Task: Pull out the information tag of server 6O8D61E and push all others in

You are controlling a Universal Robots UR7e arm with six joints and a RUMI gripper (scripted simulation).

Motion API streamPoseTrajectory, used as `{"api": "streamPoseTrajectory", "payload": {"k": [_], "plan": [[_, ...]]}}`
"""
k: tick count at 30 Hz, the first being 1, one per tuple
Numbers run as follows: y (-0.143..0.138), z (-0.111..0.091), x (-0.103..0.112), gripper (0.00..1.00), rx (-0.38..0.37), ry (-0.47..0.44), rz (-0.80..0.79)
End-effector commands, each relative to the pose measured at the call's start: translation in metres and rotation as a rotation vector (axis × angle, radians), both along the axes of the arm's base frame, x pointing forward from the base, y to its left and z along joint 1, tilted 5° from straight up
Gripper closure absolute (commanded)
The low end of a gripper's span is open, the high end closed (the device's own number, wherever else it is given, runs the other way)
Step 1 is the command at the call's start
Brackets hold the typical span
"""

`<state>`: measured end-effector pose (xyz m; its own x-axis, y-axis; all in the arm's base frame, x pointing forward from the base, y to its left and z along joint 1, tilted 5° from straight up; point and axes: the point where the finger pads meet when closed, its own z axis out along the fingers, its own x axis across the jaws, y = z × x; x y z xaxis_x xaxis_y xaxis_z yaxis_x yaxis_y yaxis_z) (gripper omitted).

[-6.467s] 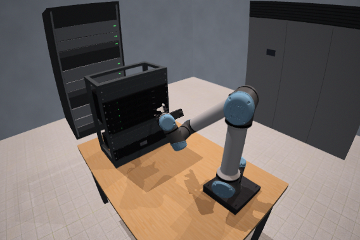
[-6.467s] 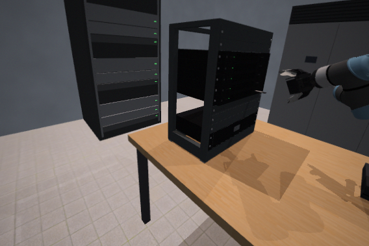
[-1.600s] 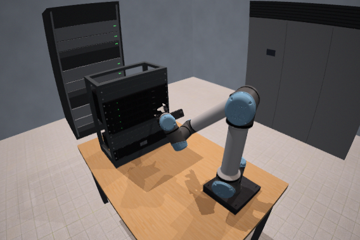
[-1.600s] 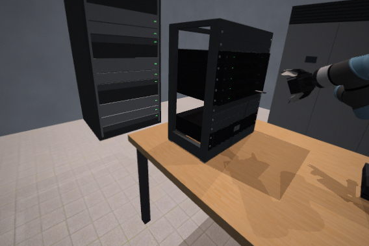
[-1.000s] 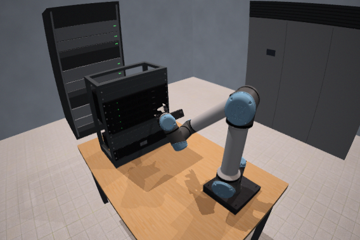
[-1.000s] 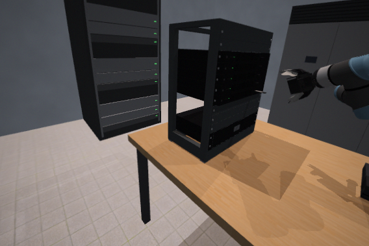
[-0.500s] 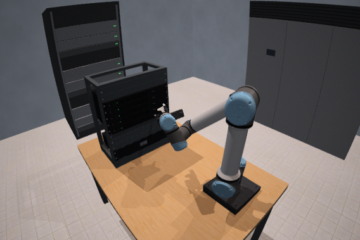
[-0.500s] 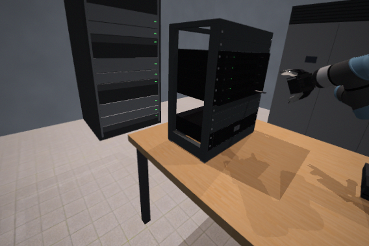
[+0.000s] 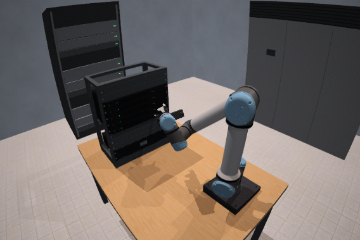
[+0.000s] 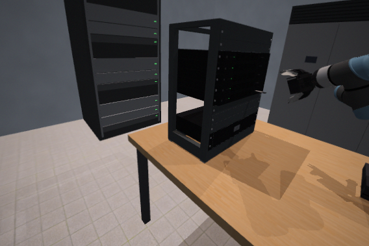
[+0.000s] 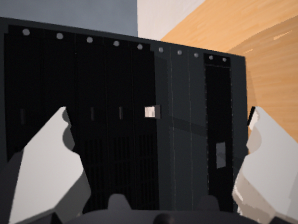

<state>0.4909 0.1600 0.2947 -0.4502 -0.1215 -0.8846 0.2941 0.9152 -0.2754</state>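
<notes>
In the exterior view, the gripper (image 9: 163, 109) (image 10: 286, 87) (image 11: 158, 108) hangs at right, jaws spread apart, aimed left at the rack (image 9: 109, 81) (image 10: 214, 83) (image 11: 239, 100) in the centre. The one protruding tag (image 10: 260, 91) (image 11: 150, 111) is near mid-frame in the wrist view.

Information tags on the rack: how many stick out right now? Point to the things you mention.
1: the pulled-out information tag (image 10: 260, 91) (image 11: 150, 111), on the lowest of the five servers with green lights. Slight protrusions on the others can't be ruled out.
</notes>
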Motion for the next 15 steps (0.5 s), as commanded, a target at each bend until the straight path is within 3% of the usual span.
{"api": "streamPoseTrajectory", "payload": {"k": [1,15], "plan": [[0.0000,0.0003,0.0001,0.00,0.003,-0.002,-0.001],[0.0000,-0.0002,0.0003,0.00,0.012,-0.006,-0.004]]}}
